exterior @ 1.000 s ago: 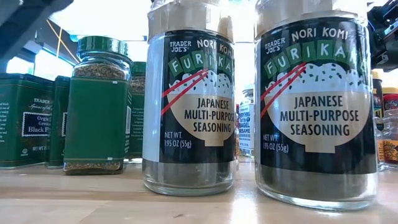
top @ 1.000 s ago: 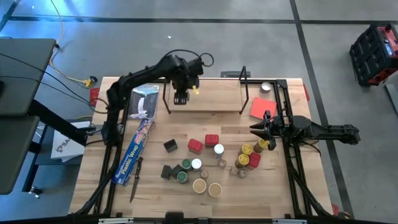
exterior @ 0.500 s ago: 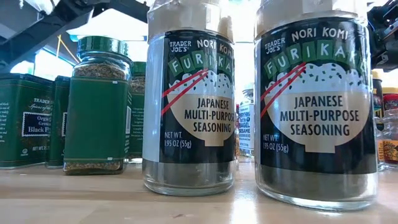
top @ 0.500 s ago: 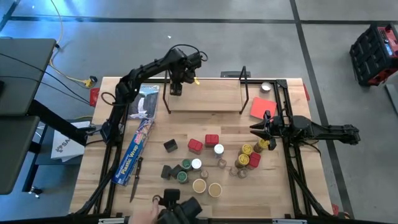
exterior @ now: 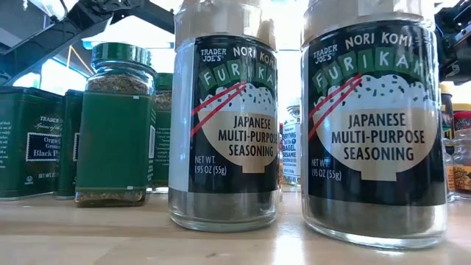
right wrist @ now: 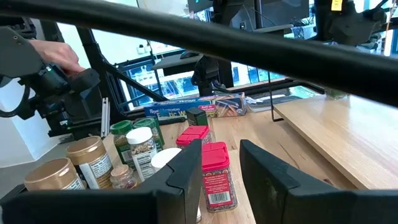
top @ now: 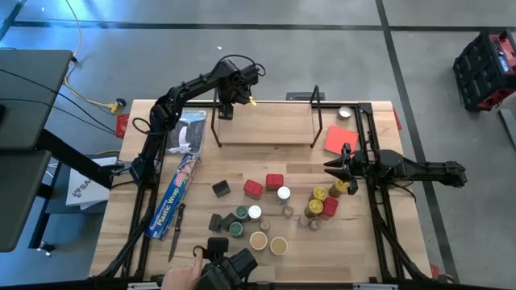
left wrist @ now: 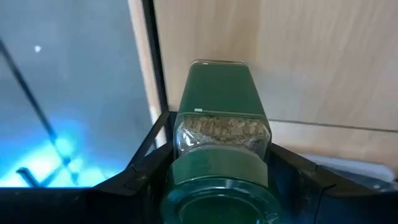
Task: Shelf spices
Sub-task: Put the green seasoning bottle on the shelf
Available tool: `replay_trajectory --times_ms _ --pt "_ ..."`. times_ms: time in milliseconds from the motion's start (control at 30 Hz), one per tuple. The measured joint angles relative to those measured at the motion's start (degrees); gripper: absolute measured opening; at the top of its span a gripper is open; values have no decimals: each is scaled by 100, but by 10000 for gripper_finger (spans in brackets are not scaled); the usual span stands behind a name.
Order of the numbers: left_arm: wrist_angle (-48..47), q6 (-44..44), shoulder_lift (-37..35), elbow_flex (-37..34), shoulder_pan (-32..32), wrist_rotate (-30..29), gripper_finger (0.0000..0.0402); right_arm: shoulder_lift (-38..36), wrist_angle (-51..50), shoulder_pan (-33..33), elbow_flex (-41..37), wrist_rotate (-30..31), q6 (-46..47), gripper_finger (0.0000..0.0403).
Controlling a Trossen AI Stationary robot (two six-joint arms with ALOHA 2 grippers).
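Since the earlier frame the left tool (top: 225, 110) has swung toward the shelf's (top: 266, 133) far-left corner, and a person's hand (top: 187, 272) has come in at the tabletop's (top: 201, 169) near edge. It pinches a green-lidded jar (left wrist: 221, 134), long axis pointing ahead over the board. The right tool (top: 332, 167), fingers apart around nothing, waits nearer the remaining spices (top: 266, 213) mid-tabletop.

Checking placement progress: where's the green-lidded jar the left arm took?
The green-lidded square glass jar sits between the left gripper's fingers, at the left end of the wooden-board wire shelf on the table's far side in the high view.
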Motion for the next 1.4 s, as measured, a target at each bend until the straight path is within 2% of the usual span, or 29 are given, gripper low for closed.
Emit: replay_trajectory --times_ms 533,967,1200,1400 --pt "87 8 -1 0 -3 10 219 0 0 2 1 0 0 103" --pt "73 -25 -2 0 -3 10 278 1 1 1 1 0 0 103" --pt "-13 -27 -48 24 -3 9 283 1 0 0 2 0 0 103" --pt "-159 -25 -59 468 -3 9 283 0 2 1 2 1 0 103"
